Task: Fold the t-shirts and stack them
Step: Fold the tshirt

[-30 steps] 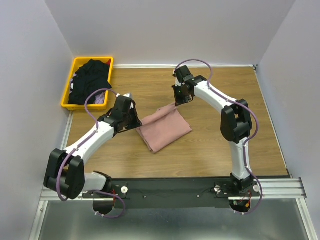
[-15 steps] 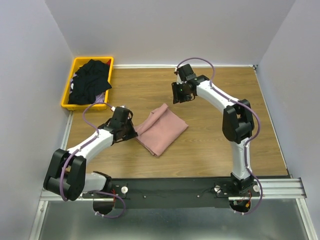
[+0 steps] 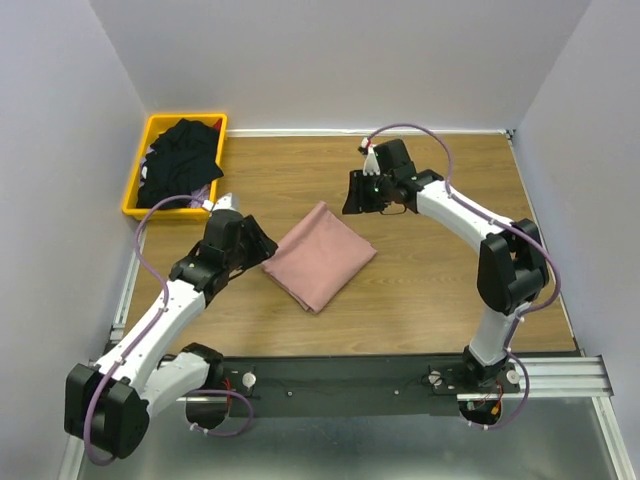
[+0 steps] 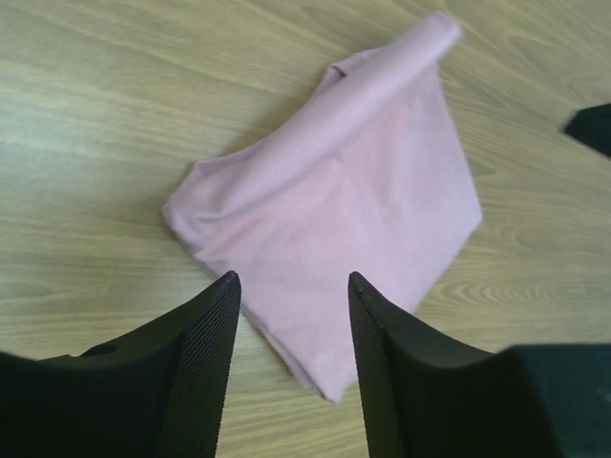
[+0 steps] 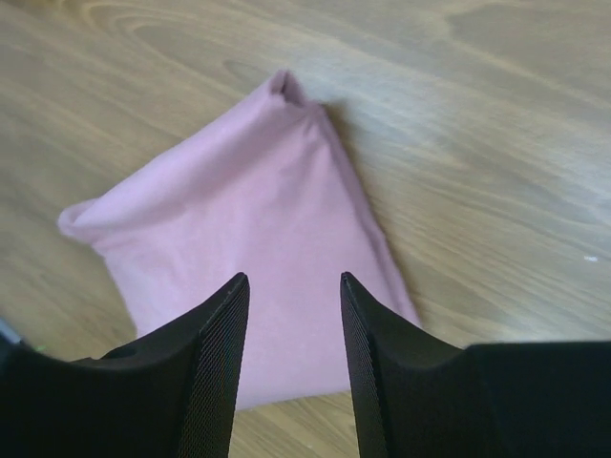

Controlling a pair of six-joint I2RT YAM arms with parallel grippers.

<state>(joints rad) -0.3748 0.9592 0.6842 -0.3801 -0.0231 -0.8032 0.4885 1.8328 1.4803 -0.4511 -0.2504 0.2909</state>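
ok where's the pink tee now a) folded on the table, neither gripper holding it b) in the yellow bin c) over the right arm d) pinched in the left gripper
A: the pink tee lies folded on the table, left gripper and right gripper both open and empty.

Open table [image 3: 450,290] right of pink t-shirt [image 3: 320,255], yellow bin [image 3: 165,213] (far left) full

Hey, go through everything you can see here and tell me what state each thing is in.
Pink t-shirt: folded, lying on the table, not held.
Black t-shirts: unfolded, heaped in the bin.
Yellow bin: holding the black heap.
Left tool: open, empty, near the pink shirt's left edge.
Right tool: open, empty, near its far corner.
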